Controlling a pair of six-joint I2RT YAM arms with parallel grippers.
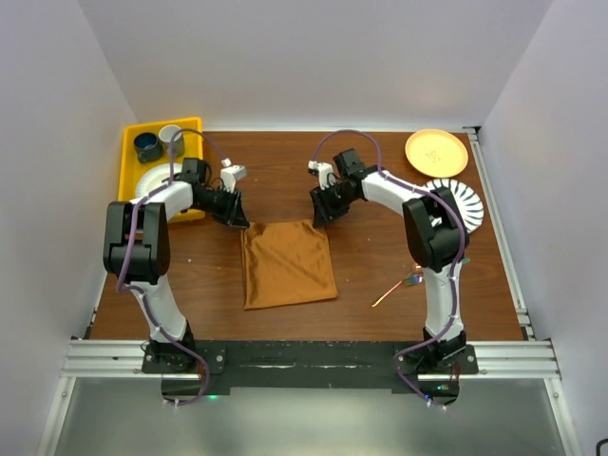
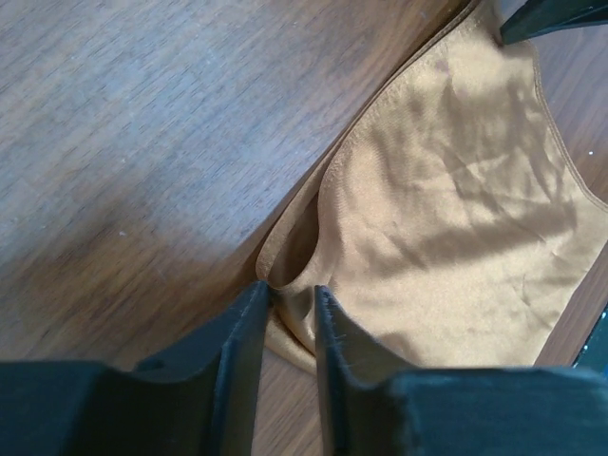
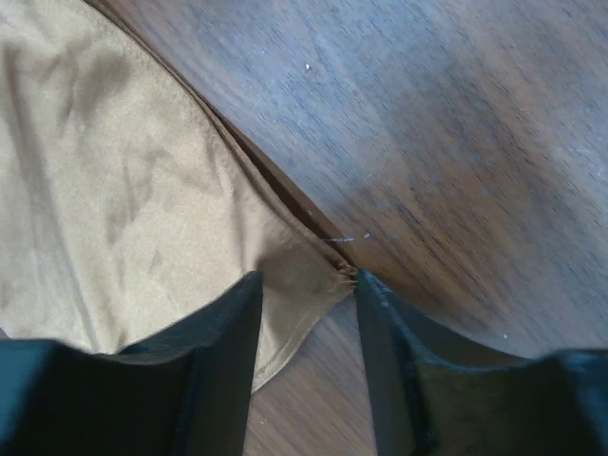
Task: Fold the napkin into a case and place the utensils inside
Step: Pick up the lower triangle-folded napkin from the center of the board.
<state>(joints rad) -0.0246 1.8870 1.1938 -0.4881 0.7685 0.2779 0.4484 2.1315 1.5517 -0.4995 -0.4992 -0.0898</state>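
Note:
The rust-brown napkin lies flat on the table's middle as a near-square, with two layers showing at its far edge; no case is in view. My left gripper is at the napkin's far left corner. In the left wrist view its fingers pinch a raised fold of the napkin. My right gripper is at the far right corner. There its fingers stand apart around the corner of the napkin, which wrinkles against one tip. The utensils lie right of the cloth.
A yellow bin at the back left holds a dark blue cup, a grey cup and a white plate. A yellow plate and a white fluted plate sit at the back right.

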